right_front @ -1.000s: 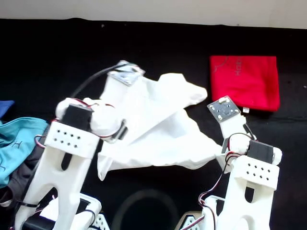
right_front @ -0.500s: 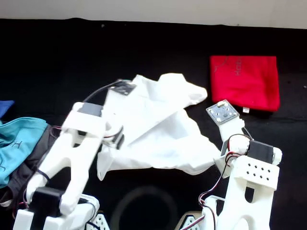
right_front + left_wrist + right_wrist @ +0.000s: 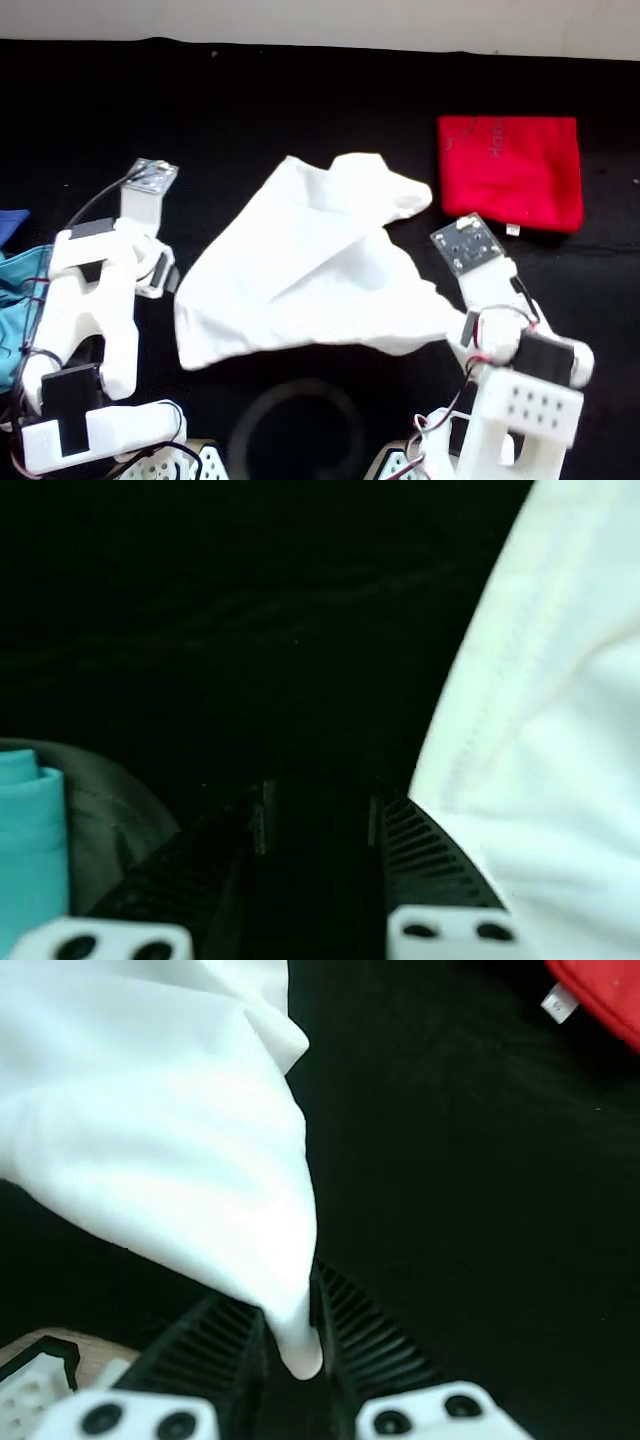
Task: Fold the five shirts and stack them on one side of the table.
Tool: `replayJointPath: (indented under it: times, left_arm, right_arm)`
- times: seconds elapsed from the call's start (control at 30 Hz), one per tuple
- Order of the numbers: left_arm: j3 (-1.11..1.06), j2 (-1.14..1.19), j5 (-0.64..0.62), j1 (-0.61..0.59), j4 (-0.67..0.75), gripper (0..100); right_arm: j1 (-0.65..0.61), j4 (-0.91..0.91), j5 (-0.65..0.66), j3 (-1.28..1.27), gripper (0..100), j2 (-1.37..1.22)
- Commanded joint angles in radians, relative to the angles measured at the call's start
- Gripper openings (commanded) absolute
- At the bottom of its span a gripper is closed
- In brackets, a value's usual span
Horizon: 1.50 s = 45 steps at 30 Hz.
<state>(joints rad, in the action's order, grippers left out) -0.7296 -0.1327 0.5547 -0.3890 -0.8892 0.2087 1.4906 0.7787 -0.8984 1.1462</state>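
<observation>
the white shirt (image 3: 310, 270) lies half-folded in the middle of the black table (image 3: 300, 90), a diagonal flap laid over its body and one tapered corner running out toward the right arm. it looks light, thin and limp, cloth that will likely sag and slide over itself rather than hold a crease. it is probably best taken at a hem or corner, pinched through the layers and drawn low over the table rather than lifted high. the right gripper (image 3: 292, 1335) has such a hold: its jaws are closed on that tapered corner, fabric pinched between them. the left gripper (image 3: 320, 825) sits just beside the shirt's opposite edge, jaws narrowly parted with nothing between them. the red shirt (image 3: 512, 170), already a neat rectangle, rests at the table's far right, apart from the white one, and a teal shirt (image 3: 15, 300) is bunched at the left edge. the high view gives the whole outline of the fold. the grip it cannot settle — the right wrist view shows that — while the left wrist view adds the stitched white hem close by and a grey garment (image 3: 110, 820) beside the teal.
</observation>
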Motion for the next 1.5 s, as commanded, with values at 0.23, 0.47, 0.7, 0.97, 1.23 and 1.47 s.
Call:
replayJointPath:
  times: [0.23, 0.47, 0.7, 0.97, 1.23, 1.47]
  left_arm:
    - [0.262, -0.001, 0.008, -0.004, -0.42, 16]
    - [0.363, -0.001, -0.012, 0.154, -0.767, 16]
    - [0.17, -0.002, -0.098, 0.188, -0.611, 17]
    - [-0.266, -0.265, -0.1, 0.196, -0.184, 17]
    - [-0.429, -0.435, -0.218, 0.199, -0.071, 25]
    - [-0.349, -0.444, -0.219, 0.197, -0.285, 25]
  right_arm:
    - [-0.01, 0.068, 0.005, -0.005, 0.5, 0.087]
    - [-0.01, -0.045, 0.005, -0.163, 0.5, 0.087]
    - [-0.01, -0.065, 0.005, -0.202, 0.5, 0.087]
    - [-0.01, -0.065, 0.006, -0.202, 0.5, 0.087]
    - [-0.01, -0.062, 0.009, -0.203, 0.5, 0.087]
    - [-0.01, -0.058, 0.009, -0.203, 0.5, 0.087]
